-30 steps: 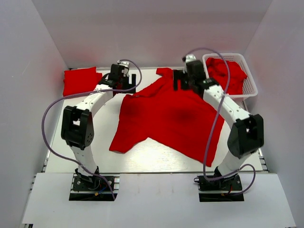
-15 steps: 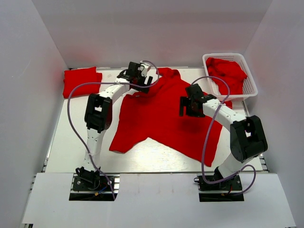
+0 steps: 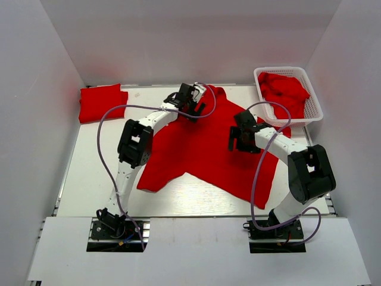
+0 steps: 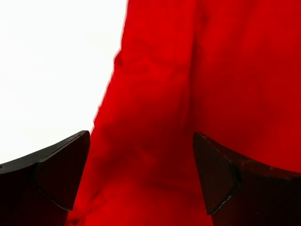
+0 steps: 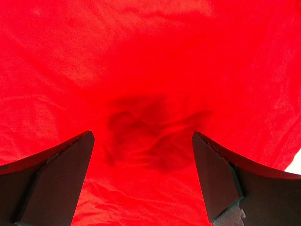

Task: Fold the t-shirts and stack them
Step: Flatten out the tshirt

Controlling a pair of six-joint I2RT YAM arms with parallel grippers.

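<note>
basket (image 3: 315, 107): white lattice, far right corner | table (image 3: 89, 173): white, flat

Free passage: bare table (image 3: 89, 173) along the left side, from the folded shirt (image 3: 102, 102) in the far left corner to the near edge, and a strip in front of the spread shirt (image 3: 202, 152).

Obstacles:
- The white basket (image 3: 315, 101) fills the far right corner.
- The walls (image 3: 47, 89) close three sides.
- The left arm (image 3: 136, 143) crosses the spread shirt's left part.
- The right arm (image 3: 309, 170) stands along its right edge.

The left gripper (image 3: 193, 100) and right gripper (image 3: 241, 138) hang over the cloth, jaws apart. Clearance beneath them appears small.
</note>
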